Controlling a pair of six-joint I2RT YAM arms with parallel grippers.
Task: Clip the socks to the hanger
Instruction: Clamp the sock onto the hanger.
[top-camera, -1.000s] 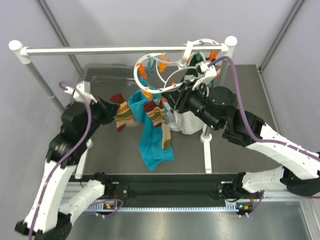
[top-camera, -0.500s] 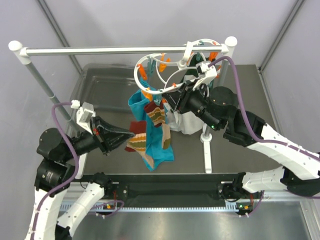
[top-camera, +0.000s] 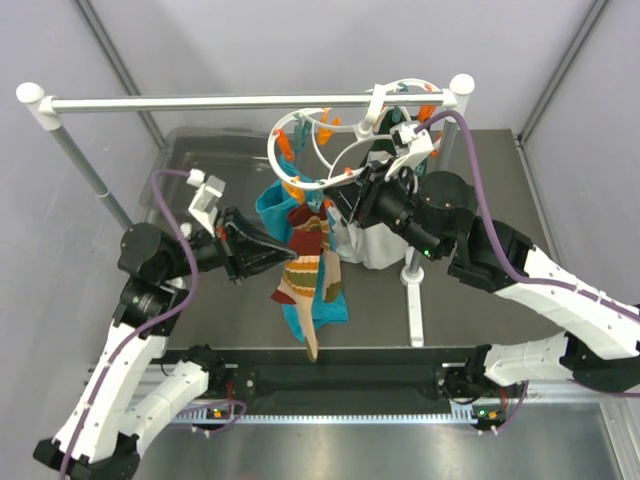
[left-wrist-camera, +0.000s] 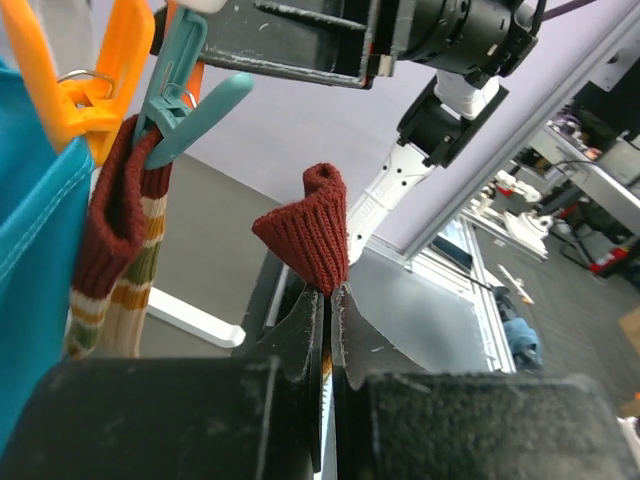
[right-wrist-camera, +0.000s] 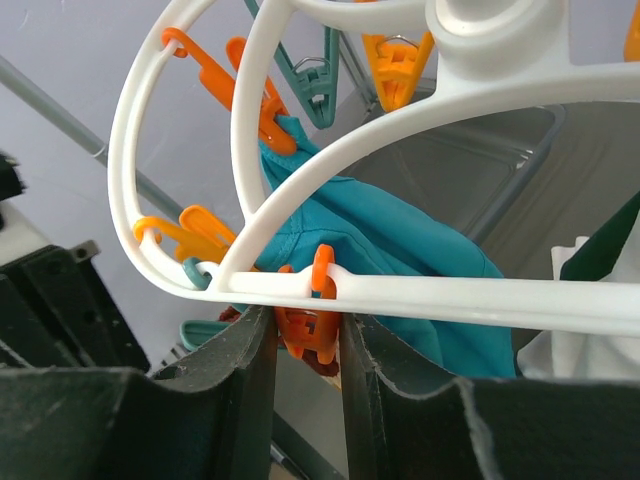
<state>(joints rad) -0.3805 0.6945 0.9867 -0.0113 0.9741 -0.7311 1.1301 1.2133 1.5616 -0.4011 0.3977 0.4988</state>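
The white ring hanger (top-camera: 330, 150) hangs from the rail with orange and teal clips. My left gripper (top-camera: 272, 247) is shut on the dark red cuff of a striped sock (top-camera: 302, 285) that dangles below it; the left wrist view shows the cuff (left-wrist-camera: 312, 238) pinched between the shut jaws (left-wrist-camera: 327, 296). A second sock (left-wrist-camera: 118, 232) hangs from a teal clip (left-wrist-camera: 178, 100) beside the teal cloth (left-wrist-camera: 30, 260). My right gripper (right-wrist-camera: 308, 338) is shut on an orange clip (right-wrist-camera: 316, 332) under the hanger's bar (right-wrist-camera: 450, 300). In the top view it (top-camera: 338, 196) sits at the ring's near edge.
A long white rail (top-camera: 240, 100) on poles spans the back. A white cloth (top-camera: 375, 245) hangs beside a white stand (top-camera: 412, 290). A grey tray (top-camera: 200, 160) lies at the back left. The teal cloth (top-camera: 300, 300) hangs to the table.
My left arm swung down and then up and right with the sock, bringing its cuff close under the hanger. The right gripper and hanger stayed put.
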